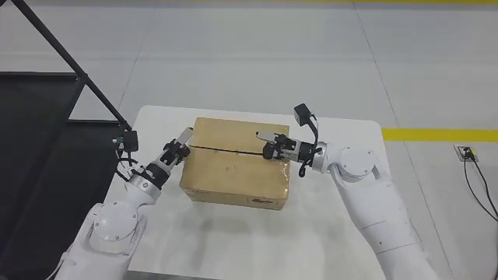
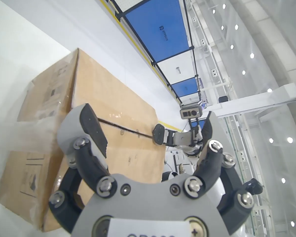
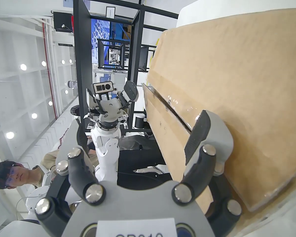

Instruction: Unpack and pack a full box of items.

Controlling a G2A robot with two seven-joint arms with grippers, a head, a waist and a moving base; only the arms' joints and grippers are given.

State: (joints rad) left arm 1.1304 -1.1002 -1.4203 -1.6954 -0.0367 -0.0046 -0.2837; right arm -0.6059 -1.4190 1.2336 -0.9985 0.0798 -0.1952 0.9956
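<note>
Left gripper (image 1: 184,145) and right gripper (image 1: 267,145), fingers (image 2: 92,127) released, flank the closed brown cardboard box (image 1: 233,173) (white desk (image 1: 327,225) beneath).

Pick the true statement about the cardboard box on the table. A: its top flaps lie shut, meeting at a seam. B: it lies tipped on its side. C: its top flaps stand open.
A: on the cardboard box both flaps lie flat, meeting at a dark middle seam; the left claw and right claw are open at its ends.
</note>
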